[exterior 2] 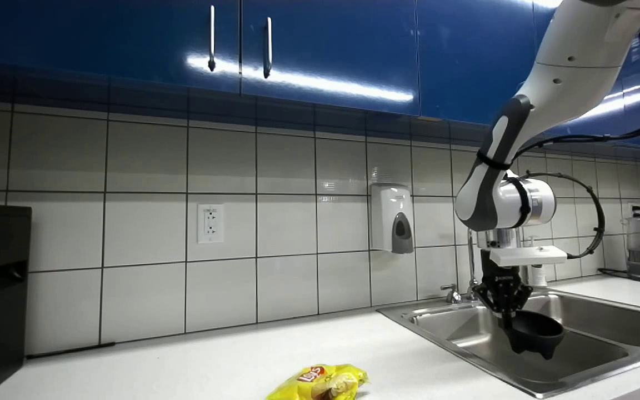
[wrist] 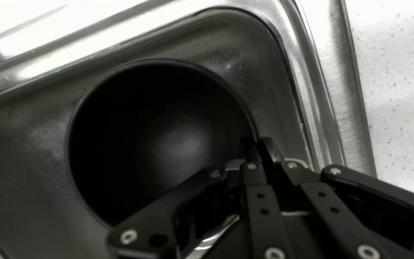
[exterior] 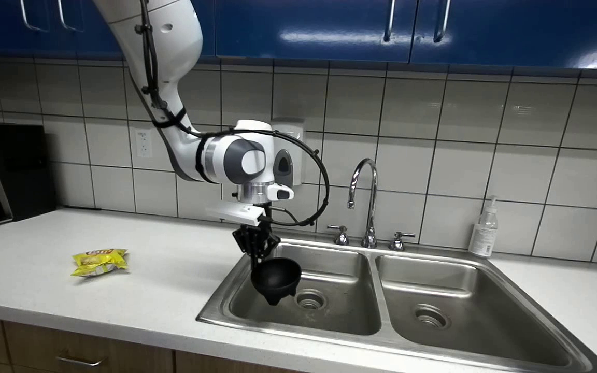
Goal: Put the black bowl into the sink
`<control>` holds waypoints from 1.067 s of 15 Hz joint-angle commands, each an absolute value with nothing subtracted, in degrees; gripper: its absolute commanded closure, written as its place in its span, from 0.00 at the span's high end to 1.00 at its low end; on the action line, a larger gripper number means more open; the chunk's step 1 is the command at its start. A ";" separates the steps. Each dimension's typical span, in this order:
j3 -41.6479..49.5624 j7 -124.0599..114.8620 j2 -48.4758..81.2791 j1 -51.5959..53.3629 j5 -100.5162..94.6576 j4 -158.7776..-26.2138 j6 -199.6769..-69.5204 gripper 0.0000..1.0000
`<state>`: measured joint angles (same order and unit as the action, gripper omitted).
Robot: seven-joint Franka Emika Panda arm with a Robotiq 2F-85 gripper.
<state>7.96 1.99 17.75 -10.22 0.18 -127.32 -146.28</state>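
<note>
Black bowl (exterior: 276,280) held over sink (exterior: 221,305) — mouth up, not yet released, edge clamped by claw (wrist: 259,145) at three o'clock in wrist view. In exterior view, bowl is seen over basin (exterior: 342,313) on sink's nine-o'clock side; whether basin floor is touched cannot be told. Drain (exterior: 310,299) seen at four o'clock from bowl, faucet (exterior: 373,207) at two. Yellow chip bag (exterior: 100,262) laid on white surface (exterior: 174,290) at nine o'clock — well apart from bowl.
</note>
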 commanded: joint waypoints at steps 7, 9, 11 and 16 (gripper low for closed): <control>6.74 5.05 27.66 -12.71 3.85 -116.49 -145.28 0.02; 6.28 5.63 30.31 -13.45 4.89 -113.74 -144.81 0.02; 5.90 5.92 32.84 -14.14 5.76 -111.26 -144.28 0.02; 5.06 5.61 38.74 -15.61 6.98 -105.99 -143.09 0.02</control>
<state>6.81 3.79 35.34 -13.38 5.45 -110.80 -145.91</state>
